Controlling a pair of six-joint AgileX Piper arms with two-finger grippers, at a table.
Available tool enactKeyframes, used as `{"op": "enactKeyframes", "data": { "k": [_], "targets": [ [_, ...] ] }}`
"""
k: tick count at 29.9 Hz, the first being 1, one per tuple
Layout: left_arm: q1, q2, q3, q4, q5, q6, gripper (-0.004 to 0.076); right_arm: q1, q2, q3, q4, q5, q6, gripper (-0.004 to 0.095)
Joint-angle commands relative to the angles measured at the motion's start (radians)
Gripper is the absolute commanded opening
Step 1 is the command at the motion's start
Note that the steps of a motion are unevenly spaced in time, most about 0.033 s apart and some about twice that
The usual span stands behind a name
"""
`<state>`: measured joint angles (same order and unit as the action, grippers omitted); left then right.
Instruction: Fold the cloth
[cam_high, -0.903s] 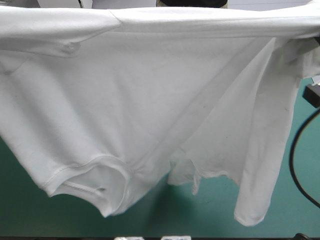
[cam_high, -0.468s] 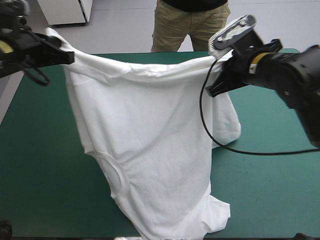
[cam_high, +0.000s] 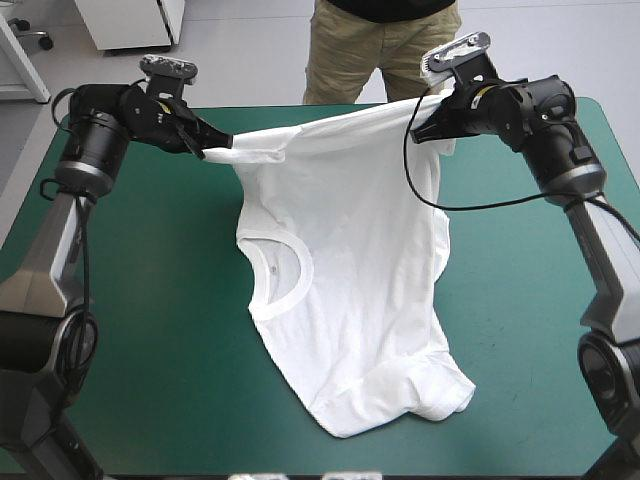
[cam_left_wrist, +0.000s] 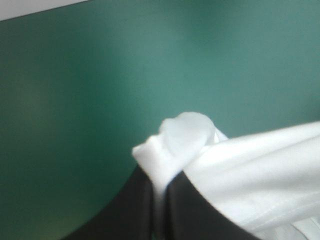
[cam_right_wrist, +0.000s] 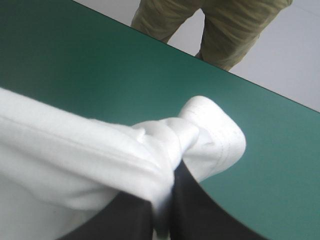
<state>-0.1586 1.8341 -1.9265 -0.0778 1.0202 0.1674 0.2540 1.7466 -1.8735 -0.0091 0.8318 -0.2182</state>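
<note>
The white T-shirt (cam_high: 340, 260) hangs stretched between both grippers over the far half of the table, its lower part with the round collar (cam_high: 275, 275) lying on the teal-green cover toward the near edge. My left gripper (cam_high: 212, 147) is shut on one corner of its upper edge, my right gripper (cam_high: 428, 125) on the other. In the left wrist view the T-shirt (cam_left_wrist: 240, 165) bunches out past the black fingers (cam_left_wrist: 130, 210) of the left gripper (cam_left_wrist: 159, 215). In the right wrist view a knot of T-shirt (cam_right_wrist: 165, 140) sticks out ahead of the right gripper (cam_right_wrist: 165, 215).
Teal-green table cover (cam_high: 150, 330) lies bare to the left and right of the shirt. The table's far edge (cam_high: 270, 108) runs just behind the held hem.
Both arms have moved away from the camera toward the table's far edge and lowered, carrying the shirt with them. Its lower part now rests on the table, collar showing.
</note>
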Motion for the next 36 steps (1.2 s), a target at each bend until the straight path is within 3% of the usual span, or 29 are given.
{"op": "enactKeyframes", "data": {
  "k": [1,5,7,9,13,15,21,25,33,36],
  "targets": [
    [0.000,0.015,-0.028,0.014,-0.077,0.003,-0.0009,-0.052,0.040,-0.024,0.057,-0.105,-0.051,0.0088],
    [0.001,0.089,-0.028,0.028,-0.086,0.010,-0.0003,-0.079,0.137,-0.024,0.082,-0.111,-0.057,0.0369],
    [0.001,0.126,-0.028,0.023,-0.081,0.030,0.0056,-0.085,0.175,-0.024,0.090,-0.129,-0.052,0.0508],
    [0.001,0.156,-0.028,0.021,-0.074,0.043,0.0195,-0.088,0.195,-0.024,0.094,-0.142,-0.048,0.0556],
    [0.001,0.198,-0.028,0.015,-0.066,0.029,0.0515,-0.100,0.196,-0.030,0.089,-0.156,-0.048,0.0539],
    [0.001,0.205,-0.028,0.017,-0.066,-0.001,0.0581,-0.111,0.189,-0.054,0.085,-0.135,-0.048,0.0538],
    [0.001,0.164,-0.080,0.014,-0.029,0.003,0.0557,-0.130,0.121,-0.201,0.092,0.022,-0.048,0.0538],
    [0.000,0.083,-0.115,0.004,0.057,0.003,0.0529,-0.128,0.037,-0.269,0.126,0.168,-0.048,0.0536],
    [0.000,-0.088,-0.103,-0.118,0.232,0.030,0.0528,-0.128,-0.209,-0.258,0.294,0.399,-0.055,0.0535],
    [-0.003,-0.138,-0.041,-0.178,0.255,0.046,0.0528,-0.127,-0.326,-0.197,0.317,0.416,-0.052,0.0497]
  ]
}}
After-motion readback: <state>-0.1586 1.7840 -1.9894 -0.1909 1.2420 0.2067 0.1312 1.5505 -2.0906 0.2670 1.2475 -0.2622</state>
